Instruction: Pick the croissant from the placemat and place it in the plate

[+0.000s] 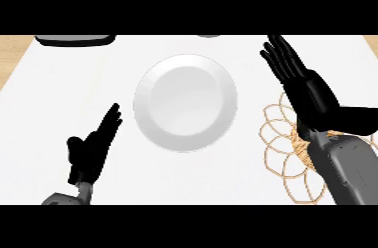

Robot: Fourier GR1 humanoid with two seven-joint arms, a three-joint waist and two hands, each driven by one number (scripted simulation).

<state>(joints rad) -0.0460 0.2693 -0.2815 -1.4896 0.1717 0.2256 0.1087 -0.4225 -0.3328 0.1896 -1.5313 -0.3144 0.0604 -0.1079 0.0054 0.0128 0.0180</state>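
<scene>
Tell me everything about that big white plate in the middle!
The plate is plain white and glossy, like ceramic, with a wide raised rim around a shallow, smooth centre. It looks oval from this steep view. It lies flat on the white counter and holds nothing. Nothing touches it: the left hand shows to its left, the right hand and the woven placemat to its right.

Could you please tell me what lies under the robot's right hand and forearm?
The woven placemat lies there, its looped edge showing left of the right hand. The forearm covers the rest, so no croissant can be seen.
</scene>
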